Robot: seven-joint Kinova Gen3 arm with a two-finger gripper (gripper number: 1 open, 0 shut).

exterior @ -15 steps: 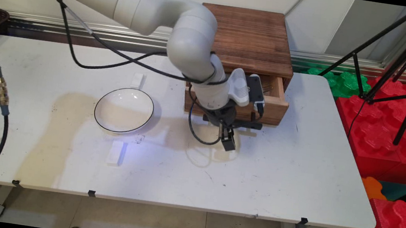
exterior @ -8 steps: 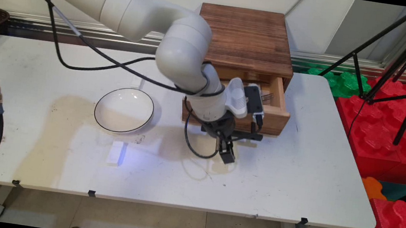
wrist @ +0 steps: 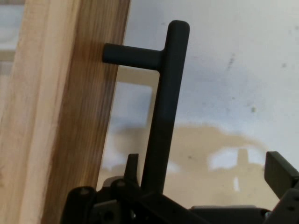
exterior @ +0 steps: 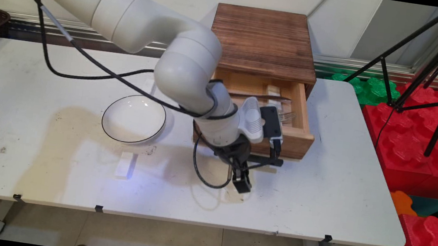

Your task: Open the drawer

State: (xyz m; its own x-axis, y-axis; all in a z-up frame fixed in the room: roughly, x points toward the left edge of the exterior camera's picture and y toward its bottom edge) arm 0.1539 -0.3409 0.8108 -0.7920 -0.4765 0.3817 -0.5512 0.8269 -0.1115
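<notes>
The gripper (wrist: 204,161) stands released, its fingers spread wide. One finger (wrist: 132,163) sits just beside the drawer handle (wrist: 164,112), between the bar and the drawer front (wrist: 60,121). The other finger (wrist: 280,170) is well apart from the bar on the opposite side. Whether the nearer finger touches the bar cannot be told.

The handle is a dark round bar. Its long axis runs straight ahead from the hand, along the wooden drawer front and apart from it. At its far end a short post turns sideways and meets the wood. Beyond the bar lies the white table (wrist: 224,65).

In the main view the gripper (exterior: 242,181) points down at the table (exterior: 318,202), just before the drawer (exterior: 287,142). The handle (exterior: 266,160) lies level along the drawer's front face. The drawer stands pulled out of a dark-topped wooden box (exterior: 264,41). A fork (exterior: 286,116) and a long metal piece (exterior: 259,97) lie inside it.

Farther off to one side of the hand, a white bowl (exterior: 134,119) rests on the table. A small white block (exterior: 125,164) lies near it.
</notes>
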